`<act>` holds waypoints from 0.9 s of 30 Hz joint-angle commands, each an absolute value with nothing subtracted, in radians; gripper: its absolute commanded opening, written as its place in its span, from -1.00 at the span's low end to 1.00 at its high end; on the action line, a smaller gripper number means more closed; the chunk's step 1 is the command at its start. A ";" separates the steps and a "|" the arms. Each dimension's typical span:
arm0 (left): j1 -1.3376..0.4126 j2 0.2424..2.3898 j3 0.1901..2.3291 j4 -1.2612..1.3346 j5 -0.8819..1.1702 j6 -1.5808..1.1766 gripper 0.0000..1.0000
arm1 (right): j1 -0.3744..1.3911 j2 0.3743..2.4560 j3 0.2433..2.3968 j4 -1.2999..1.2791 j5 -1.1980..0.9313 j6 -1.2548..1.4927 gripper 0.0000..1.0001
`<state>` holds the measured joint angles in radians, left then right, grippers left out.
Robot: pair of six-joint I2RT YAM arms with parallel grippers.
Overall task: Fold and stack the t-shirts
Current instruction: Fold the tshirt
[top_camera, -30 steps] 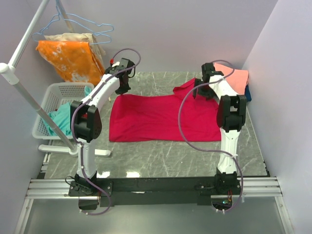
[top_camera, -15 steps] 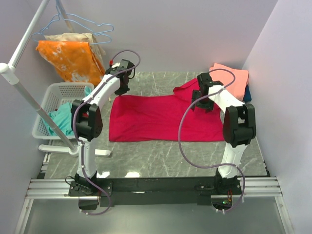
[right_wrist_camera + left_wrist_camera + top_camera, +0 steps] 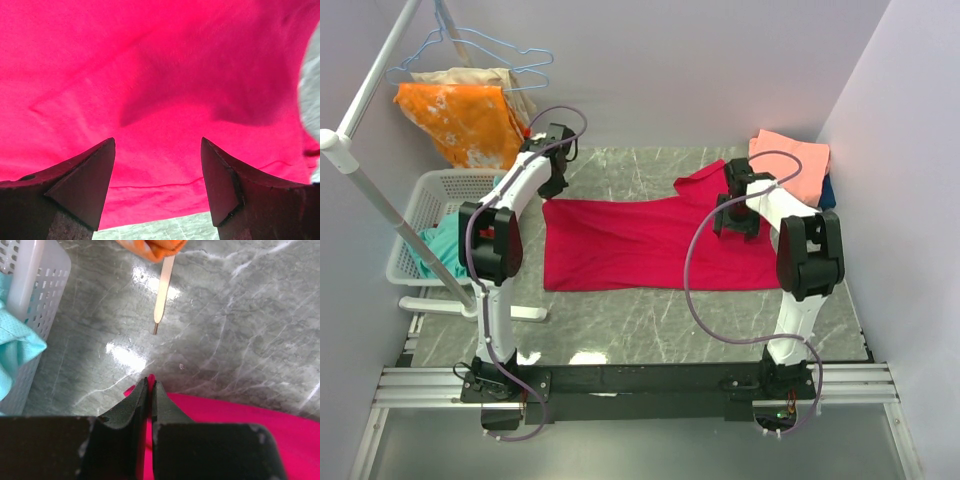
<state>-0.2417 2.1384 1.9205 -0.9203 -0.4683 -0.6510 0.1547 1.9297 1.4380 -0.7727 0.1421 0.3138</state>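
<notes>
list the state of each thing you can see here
crimson t-shirt, folded in half lengthwise on the table
left claw, shut on the crimson t-shirt's far left corner
right claw, open over the crimson t-shirt
salmon-pink t-shirt, folded, lying on the dark blue t-shirt
dark blue t-shirt, mostly hidden underneath
laundry basket, holding teal cloth
orange cloth, hanging on a hanger

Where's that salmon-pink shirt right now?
In the top view, the salmon-pink t-shirt lies at the far right corner of the table, atop a dark blue one, just beyond the red t-shirt.
</notes>
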 commanded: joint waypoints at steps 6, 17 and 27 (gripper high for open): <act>-0.249 2.160 1.908 -0.885 -0.449 -0.637 -0.98 | 0.153 1.927 1.303 -0.804 0.084 0.364 0.50; -0.249 2.146 1.873 -0.887 -0.451 -0.641 -0.99 | 0.190 1.852 1.132 -0.828 0.090 0.428 0.43; -0.249 2.048 1.712 -0.888 -0.465 -0.664 -0.98 | 0.227 1.816 1.026 -0.827 0.113 0.485 0.40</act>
